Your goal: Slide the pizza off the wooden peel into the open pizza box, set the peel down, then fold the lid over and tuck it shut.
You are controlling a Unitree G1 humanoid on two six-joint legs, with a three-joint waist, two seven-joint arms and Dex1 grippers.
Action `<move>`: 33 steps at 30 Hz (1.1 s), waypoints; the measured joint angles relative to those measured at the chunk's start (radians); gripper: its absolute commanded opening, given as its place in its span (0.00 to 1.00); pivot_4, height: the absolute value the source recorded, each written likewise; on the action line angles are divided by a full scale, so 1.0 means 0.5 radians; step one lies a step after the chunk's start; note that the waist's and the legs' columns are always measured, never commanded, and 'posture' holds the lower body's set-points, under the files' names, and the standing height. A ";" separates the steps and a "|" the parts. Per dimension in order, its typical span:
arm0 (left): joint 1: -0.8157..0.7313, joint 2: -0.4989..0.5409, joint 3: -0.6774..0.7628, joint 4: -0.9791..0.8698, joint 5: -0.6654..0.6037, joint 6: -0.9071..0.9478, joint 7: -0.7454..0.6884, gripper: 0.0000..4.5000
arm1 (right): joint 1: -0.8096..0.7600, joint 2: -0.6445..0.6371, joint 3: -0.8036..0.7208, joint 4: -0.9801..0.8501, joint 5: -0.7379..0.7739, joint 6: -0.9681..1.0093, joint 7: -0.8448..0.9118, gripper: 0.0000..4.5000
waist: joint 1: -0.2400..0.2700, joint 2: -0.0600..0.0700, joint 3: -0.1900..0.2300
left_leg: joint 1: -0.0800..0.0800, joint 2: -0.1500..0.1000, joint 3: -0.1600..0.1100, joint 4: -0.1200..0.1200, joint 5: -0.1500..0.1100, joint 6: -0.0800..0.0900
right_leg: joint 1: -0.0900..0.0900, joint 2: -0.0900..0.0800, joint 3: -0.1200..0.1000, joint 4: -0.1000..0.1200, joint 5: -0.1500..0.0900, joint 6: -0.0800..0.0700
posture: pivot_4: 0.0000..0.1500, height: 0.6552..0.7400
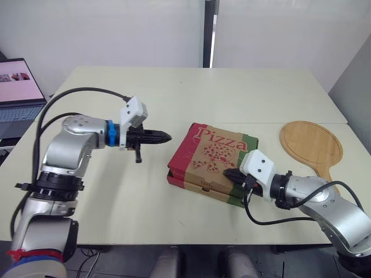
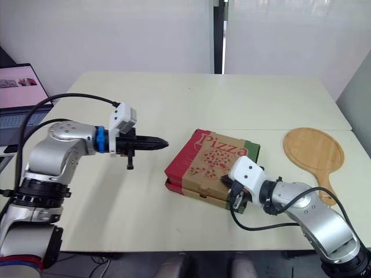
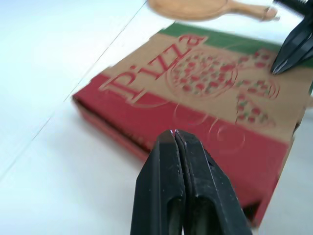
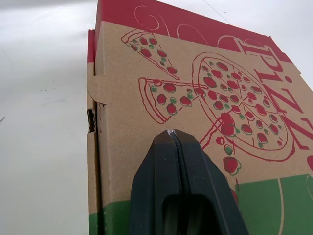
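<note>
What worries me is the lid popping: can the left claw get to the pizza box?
Probably yes: the shut left claw hangs just left of the pizza box, pointing at it, nothing between.

table [image 1: 232, 92]: pale cream top, with a thin seam [image 1: 290, 123] running across it on the right side
laptop [image 1: 20, 92]: open, past the table's far left edge, screen lit pale pink
wall [image 1: 116, 29]: white, behind the table, split by a dark upright strip [image 1: 211, 32]
</note>
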 measured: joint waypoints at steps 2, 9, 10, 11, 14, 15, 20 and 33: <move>0.051 0.040 -0.043 0.013 0.047 -0.061 -0.051 0.00 | 0.000 -0.001 0.001 0.000 -0.012 -0.005 0.008 0.01 | 0.001 0.000 0.000 | 0.000 0.000 0.000 0.000 0.000 0.000 | 0.000 0.000 0.000 0.000 0.000 0.000 | 1.00 0.86; 0.169 0.046 -0.173 -0.009 0.145 -0.263 -0.171 0.00 | 0.000 -0.001 0.001 0.000 -0.020 -0.006 0.020 0.01 | 0.006 0.000 0.000 | -0.001 0.000 0.000 0.000 0.000 0.000 | 0.000 -0.001 0.001 -0.001 0.000 0.000 | 1.00 0.86; 0.166 0.042 -0.173 -0.008 0.154 -0.293 -0.171 0.00 | 0.001 -0.001 0.001 0.000 -0.020 -0.006 0.024 0.01 | 0.006 0.000 0.000 | -0.001 0.000 0.000 0.000 0.000 0.000 | 0.000 -0.001 0.001 -0.001 0.000 0.000 | 1.00 0.86; 0.161 0.027 -0.173 -0.007 0.159 -0.308 -0.170 0.00 | 0.000 -0.001 0.001 0.000 -0.020 -0.006 0.030 0.01 | 0.006 0.000 0.000 | -0.001 0.000 0.000 0.000 0.000 0.000 | 0.000 -0.001 0.001 -0.001 0.000 0.000 | 1.00 0.86; 0.147 -0.030 -0.176 0.002 0.163 -0.329 -0.169 0.00 | 0.001 -0.001 0.001 0.000 -0.021 -0.007 0.044 0.01 | 0.006 0.000 0.000 | -0.001 0.000 0.000 0.000 0.000 0.000 | 0.000 -0.001 0.000 0.000 0.000 0.000 | 1.00 0.86; 0.145 -0.033 -0.189 0.002 0.170 -0.337 -0.170 0.00 | 0.001 -0.001 0.002 0.000 -0.021 -0.008 0.048 0.01 | 0.005 0.000 0.000 | -0.001 0.000 0.000 0.000 0.000 0.000 | 0.000 -0.001 0.000 0.000 0.000 0.000 | 1.00 0.86; 0.144 -0.060 -0.216 0.007 0.209 -0.385 -0.169 0.00 | 0.011 -0.006 0.002 -0.001 -0.023 -0.013 0.051 0.01 | 0.005 0.000 0.000 | -0.001 0.000 0.000 0.000 0.000 0.000 | 0.000 0.000 0.000 0.000 0.000 0.000 | 1.00 0.86; 0.177 -0.124 -0.216 -0.001 0.227 -0.357 -0.161 0.00 | 0.021 -0.021 0.043 -0.001 -0.027 -0.014 0.053 0.01 | 0.006 0.000 0.000 | -0.001 0.000 0.000 0.001 0.000 0.000 | 0.000 0.000 0.000 0.000 0.000 0.000 | 1.00 0.86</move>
